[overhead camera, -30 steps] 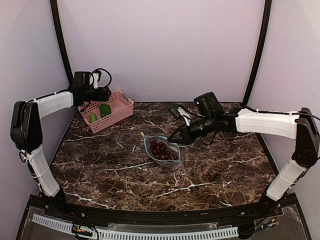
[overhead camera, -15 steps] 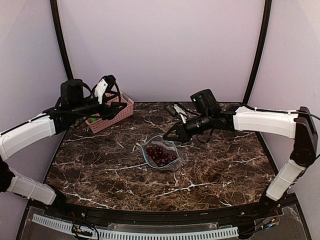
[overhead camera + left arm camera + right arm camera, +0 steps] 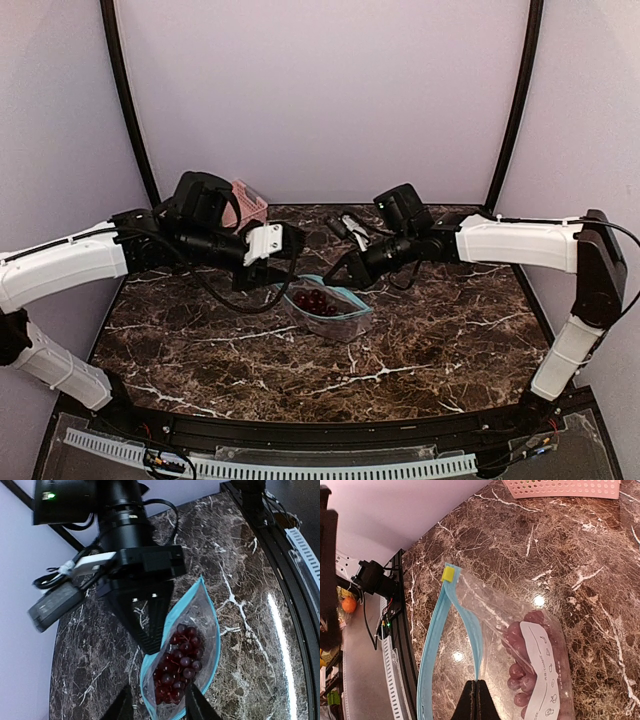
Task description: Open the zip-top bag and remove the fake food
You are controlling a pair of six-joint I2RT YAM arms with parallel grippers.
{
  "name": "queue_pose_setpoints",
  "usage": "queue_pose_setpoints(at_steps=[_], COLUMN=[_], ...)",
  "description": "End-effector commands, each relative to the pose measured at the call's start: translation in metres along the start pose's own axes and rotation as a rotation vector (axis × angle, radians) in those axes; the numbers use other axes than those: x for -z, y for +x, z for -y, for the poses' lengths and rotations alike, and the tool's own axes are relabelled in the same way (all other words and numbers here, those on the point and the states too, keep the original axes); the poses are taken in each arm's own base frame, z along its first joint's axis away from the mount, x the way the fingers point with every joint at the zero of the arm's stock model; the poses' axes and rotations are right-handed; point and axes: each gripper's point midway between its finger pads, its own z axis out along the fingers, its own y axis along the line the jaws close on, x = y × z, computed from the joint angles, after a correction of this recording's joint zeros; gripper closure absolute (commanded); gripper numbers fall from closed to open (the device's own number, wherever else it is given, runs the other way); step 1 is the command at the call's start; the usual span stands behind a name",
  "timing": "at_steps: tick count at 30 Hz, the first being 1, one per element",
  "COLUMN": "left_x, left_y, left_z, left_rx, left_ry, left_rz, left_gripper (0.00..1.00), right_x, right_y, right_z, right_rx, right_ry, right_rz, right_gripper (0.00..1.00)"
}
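right gripper (image 3: 476, 700) is clenched on one lip of the teal-blue zip strip (image 3: 432, 645), its two fingers pressed together with the plastic pinched between them. left gripper (image 3: 159, 706) stands released. in the left wrist view its fingers are apart, one on each side of the near end of the pouch. the finger on the left of that view is clear of the plastic; whether the other one touches it i cannot tell. seen from above, the two arms reach in from opposite sides and meet near the middle of the table.

dark brown marble table (image 3: 420, 350) with white veins carries everything. pink slotted basket (image 3: 560, 487) sits at the back left corner, mostly hidden behind the left arm in the top view and well apart from the pouch.

zip-top bag (image 3: 470, 630) lies on the marble between the two grippers, a little behind the table's centre. its mouth gapes: the two teal lips run apart from one shared end, one lifted in the right gripper, the other lower and nearer the marble. the clear walls are crinkled and catch the light.

dark red grapes (image 3: 520, 650) sit inside the pouch, bunched toward its closed end. a white printed label (image 3: 540, 670) on the plastic partly covers them. a small yellow slider tab (image 3: 448, 573) sits where the two lips join.
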Motion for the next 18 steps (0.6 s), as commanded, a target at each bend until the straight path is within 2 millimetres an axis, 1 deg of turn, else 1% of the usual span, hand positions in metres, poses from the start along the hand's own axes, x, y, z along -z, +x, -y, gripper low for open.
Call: queue_pose_setpoints(at_steps=[1,6,12,15,18], left_x=[-0.016,-0.031,-0.051,-0.063,-0.069], left_y=[0.02,0.019,0.029,0.041,0.047], left_z=[0.021,0.024,0.014,0.015,0.016], left_rx=[-0.108,-0.152,-0.194,-0.205,-0.227], left_ry=[0.089,0.112,0.104,0.128,0.143], left_rz=[-0.137,-0.152,-0.217,-0.265,-0.288], left_gripper=[0.68,0.74,0.76,0.77,0.78], right_x=[0.006,0.012,0.008,0.009,0.009], right_y=[-0.017,-0.022,-0.02,-0.02,-0.02], right_z=[-0.007,-0.012,-0.013,-0.013,-0.012], right_rx=[0.024,0.032,0.028,0.029,0.029], right_ry=[0.008,-0.001,-0.022,-0.02,-0.015], right_rz=[0.047,0.062,0.054,0.056,0.057], right_gripper=[1.0,1.0,1.0,1.0,1.0])
